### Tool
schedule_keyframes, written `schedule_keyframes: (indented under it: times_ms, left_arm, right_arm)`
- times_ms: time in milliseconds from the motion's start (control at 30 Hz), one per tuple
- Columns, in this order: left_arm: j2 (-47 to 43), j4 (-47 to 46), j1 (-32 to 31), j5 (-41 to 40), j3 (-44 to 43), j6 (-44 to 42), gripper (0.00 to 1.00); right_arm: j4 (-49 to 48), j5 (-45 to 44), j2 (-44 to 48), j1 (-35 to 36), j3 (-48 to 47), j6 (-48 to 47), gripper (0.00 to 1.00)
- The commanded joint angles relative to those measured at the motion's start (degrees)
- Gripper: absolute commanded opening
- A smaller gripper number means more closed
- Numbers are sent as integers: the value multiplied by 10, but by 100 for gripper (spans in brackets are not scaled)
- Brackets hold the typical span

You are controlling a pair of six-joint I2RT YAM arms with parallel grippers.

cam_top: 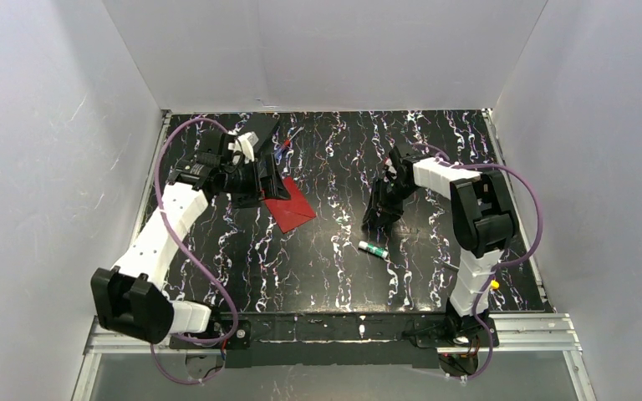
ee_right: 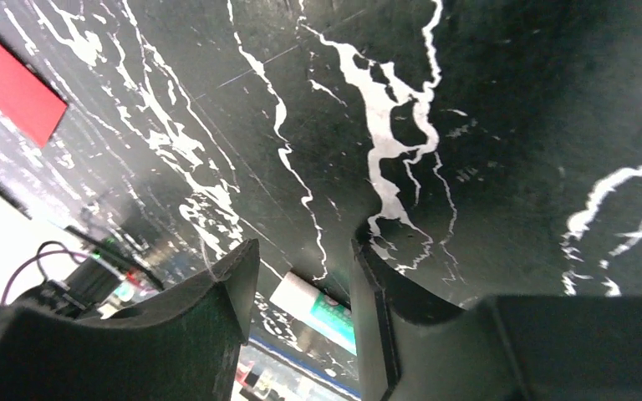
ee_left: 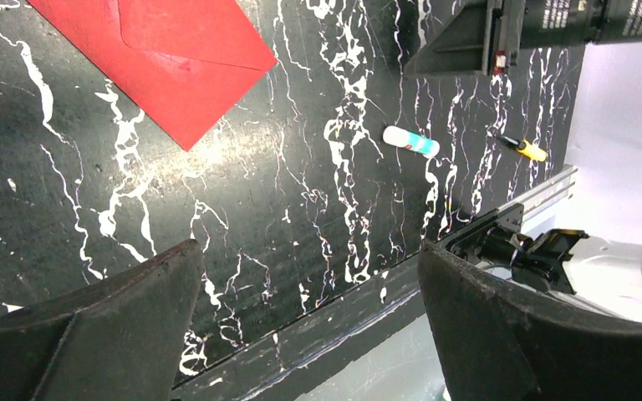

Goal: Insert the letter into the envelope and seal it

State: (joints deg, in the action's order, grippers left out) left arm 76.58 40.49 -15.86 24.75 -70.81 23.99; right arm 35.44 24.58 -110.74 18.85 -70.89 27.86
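The red envelope (cam_top: 292,205) lies flat on the black marbled table, left of centre, with its flap folded down. It also shows in the left wrist view (ee_left: 163,58) and as a red corner in the right wrist view (ee_right: 10,85). My left gripper (cam_top: 266,180) hovers at the envelope's far left edge, open wide and empty (ee_left: 309,284). My right gripper (cam_top: 381,214) is low over the table centre, open and empty (ee_right: 299,261), just behind a glue stick (ee_right: 322,307). No white letter shows in any view.
The glue stick (cam_top: 374,248) lies in front of the right gripper and also shows in the left wrist view (ee_left: 410,140). A yellow-handled screwdriver (ee_left: 525,149) (cam_top: 494,285) lies near the right arm's base. A small pen-like object (cam_top: 287,147) lies behind the left gripper. White walls enclose the table.
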Motion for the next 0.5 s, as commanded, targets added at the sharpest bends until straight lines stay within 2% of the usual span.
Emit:
schedule_keyframes:
  times_ms: [0, 133, 267, 467]
  left_arm:
    - [-44, 30, 2, 1, 14, -20, 98]
    - [-61, 36, 1, 6, 7, -9, 98]
    - [-85, 51, 1, -16, 6, 26, 98]
    - [-129, 111, 2, -73, -19, 75, 98]
  right_arm:
    - [39, -146, -2, 18, -15, -26, 54]
    - [-4, -156, 79, 20, 27, -20, 63]
    - [-32, -188, 191, 49, 65, -56, 70]
    - [-39, -335, 373, 117, 117, -60, 76]
